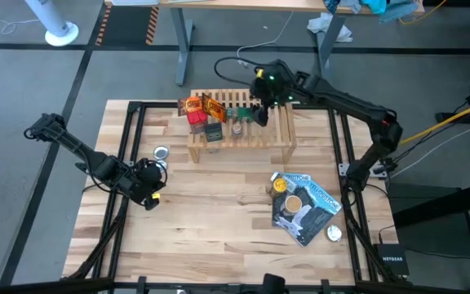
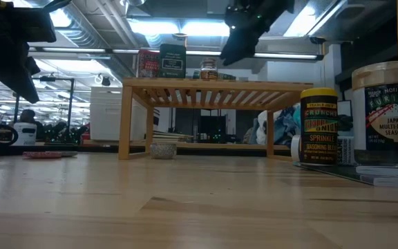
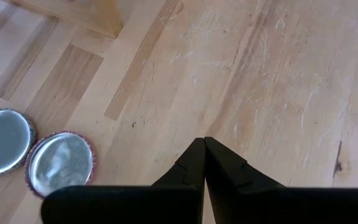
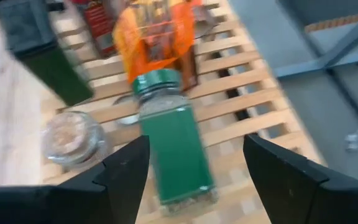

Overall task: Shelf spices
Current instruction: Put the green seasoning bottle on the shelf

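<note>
The shelf [image 1: 243, 131] stands at the table's far middle, legs on the tabletop. On its slats are orange packets [image 1: 204, 104], a red jar [image 1: 196, 119], a dark tin [image 1: 213, 133], a clear glass jar [image 4: 70, 140] and a green-capped jar [image 4: 169, 140], which seems to lie on the slats with its cap toward the packets. My right gripper [image 4: 194, 168] hovers open above the green-capped jar, one finger on each side of it in the wrist view, not touching. My left gripper [image 3: 204, 142] is shut and holds nothing, low over the table's left side.
A blue-and-black magazine [image 1: 307, 208] lies at the right with a yellow-capped jar [image 1: 280, 185] and a tan-capped jar [image 1: 293, 202] on it; a white cap [image 1: 334, 233] sits near it. Two silver discs [image 3: 55, 162] lie beside my left gripper. Bare wood fills the middle and near side.
</note>
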